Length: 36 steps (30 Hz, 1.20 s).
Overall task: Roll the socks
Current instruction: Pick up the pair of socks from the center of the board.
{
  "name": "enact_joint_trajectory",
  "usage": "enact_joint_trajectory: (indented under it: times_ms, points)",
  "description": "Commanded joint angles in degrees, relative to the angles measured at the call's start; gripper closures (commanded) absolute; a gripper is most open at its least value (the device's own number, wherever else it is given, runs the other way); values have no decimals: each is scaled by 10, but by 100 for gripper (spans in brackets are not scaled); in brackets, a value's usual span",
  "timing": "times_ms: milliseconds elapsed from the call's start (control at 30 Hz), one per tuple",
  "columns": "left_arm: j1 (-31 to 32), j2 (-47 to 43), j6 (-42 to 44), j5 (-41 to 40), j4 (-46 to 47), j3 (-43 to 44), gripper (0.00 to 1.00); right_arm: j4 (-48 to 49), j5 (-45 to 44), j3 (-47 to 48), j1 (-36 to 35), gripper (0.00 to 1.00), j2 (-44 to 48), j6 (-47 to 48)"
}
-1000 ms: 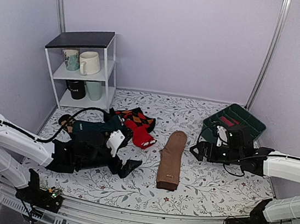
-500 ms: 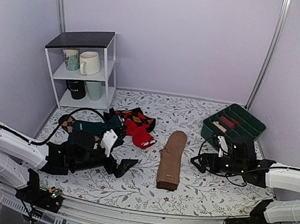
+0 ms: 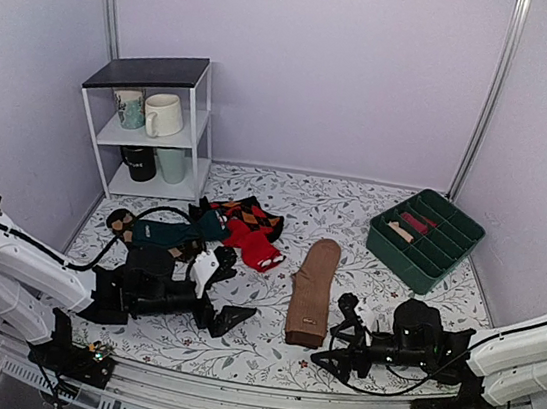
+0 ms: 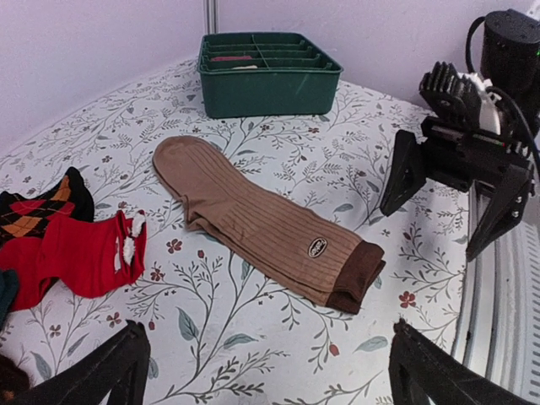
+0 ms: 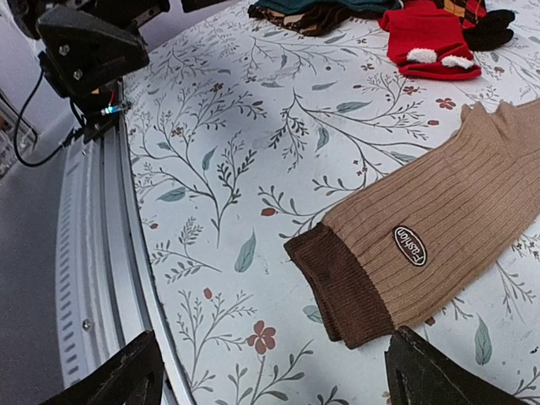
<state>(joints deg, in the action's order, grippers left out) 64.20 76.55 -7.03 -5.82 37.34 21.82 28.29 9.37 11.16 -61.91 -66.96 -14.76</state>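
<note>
The tan-brown socks (image 3: 311, 288) lie flat and stacked in the middle of the table, dark brown cuff and pale oval label toward the near edge. They also show in the left wrist view (image 4: 253, 215) and the right wrist view (image 5: 460, 224). My left gripper (image 3: 228, 317) is open and empty, low over the table to the left of the cuff; its jaws stand wide apart in its own view (image 4: 266, 359). My right gripper (image 3: 330, 333) is open and empty, low, just right of the cuff (image 5: 337, 283). Its open fingers (image 4: 403, 173) also show in the left wrist view.
A red sock (image 3: 254, 244) and dark teal and argyle socks (image 3: 181, 233) lie at the left of the tan pair. A green divided tray (image 3: 426, 240) stands at the back right. A white shelf with mugs (image 3: 152, 128) stands at the back left. The table's metal rail (image 5: 93, 253) runs close by.
My right arm has swung from beside the green tray down toward the near edge, ending low by the socks' cuff. My left gripper has shifted slightly right and stayed open.
</note>
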Motion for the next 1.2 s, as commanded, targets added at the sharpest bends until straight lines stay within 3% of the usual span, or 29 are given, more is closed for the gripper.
enact_joint_trajectory:
  times_ms: [0, 133, 200, 333, 967, 1167]
  points:
    - [-4, 14, 8, 22, 19, 14, 1, 79, -58, 14, -18, 11, -61, 85]
    - [-4, 18, 2, 23, 13, 15, 0, 70, -102, 50, -49, 19, -121, 134]
    - [-3, 18, 0, 20, 12, 12, 1, 75, -118, 61, -58, 29, -137, 141]
    - [-3, 20, 3, 18, 9, 14, 0, 86, -120, 64, -62, 40, -156, 163]
    - [-4, 50, 14, 37, -9, 38, 1, 85, -150, 82, -62, 47, -239, 174]
    - [-4, 47, 14, 40, -11, 33, 0, 73, -163, 83, -66, 61, -269, 135]
